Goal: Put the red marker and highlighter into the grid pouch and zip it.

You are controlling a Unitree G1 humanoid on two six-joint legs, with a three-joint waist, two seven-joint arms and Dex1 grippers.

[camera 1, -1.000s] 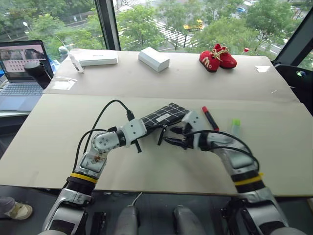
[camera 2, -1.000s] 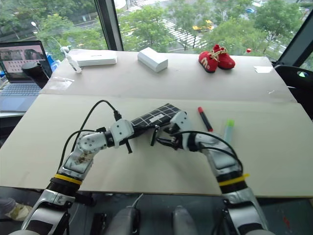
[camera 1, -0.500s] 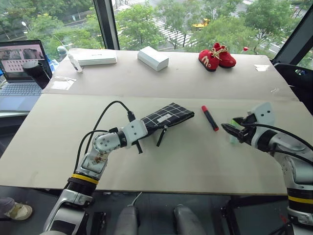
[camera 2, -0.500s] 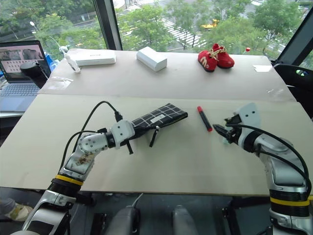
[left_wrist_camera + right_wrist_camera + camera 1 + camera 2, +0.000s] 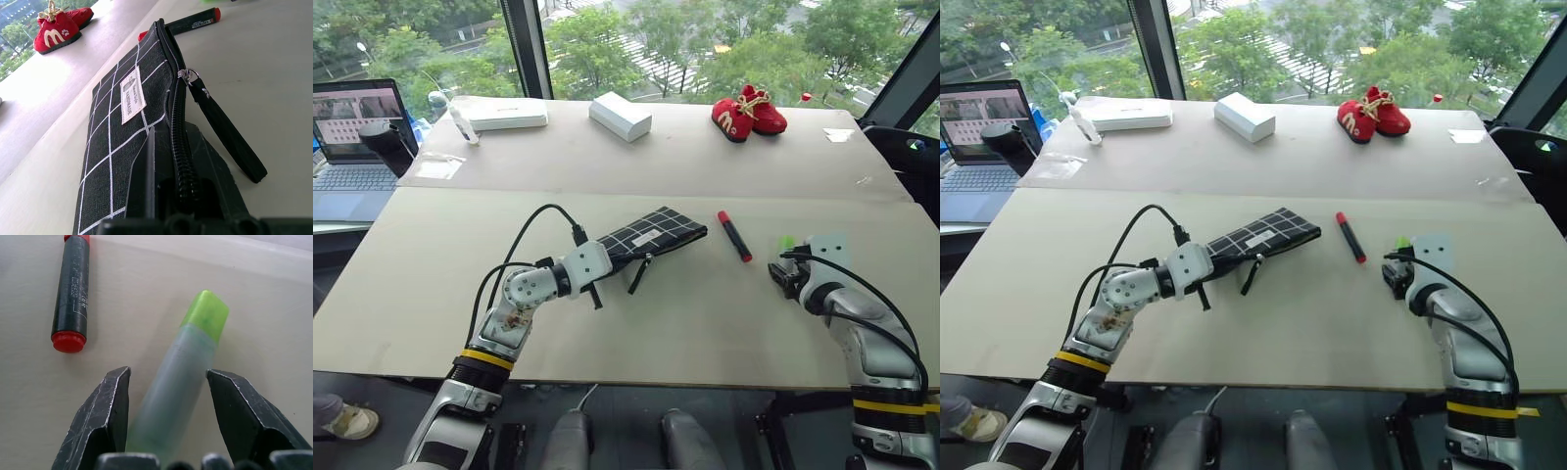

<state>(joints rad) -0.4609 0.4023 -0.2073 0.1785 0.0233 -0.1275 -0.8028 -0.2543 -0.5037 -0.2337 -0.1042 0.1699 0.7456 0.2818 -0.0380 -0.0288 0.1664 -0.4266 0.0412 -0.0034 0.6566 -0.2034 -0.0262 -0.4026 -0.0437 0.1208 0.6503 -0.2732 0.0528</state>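
My right gripper stands spread astride the highlighter, whose long axis runs straight out between the fingers, green cap away, near the table's right edge, while the left gripper pinches the grid pouch.

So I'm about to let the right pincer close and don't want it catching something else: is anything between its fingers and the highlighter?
Nothing visible is. The right pincer is open with a finger on each side of the highlighter, which lies on the table. The red marker lies off to one side, outside the fingers.
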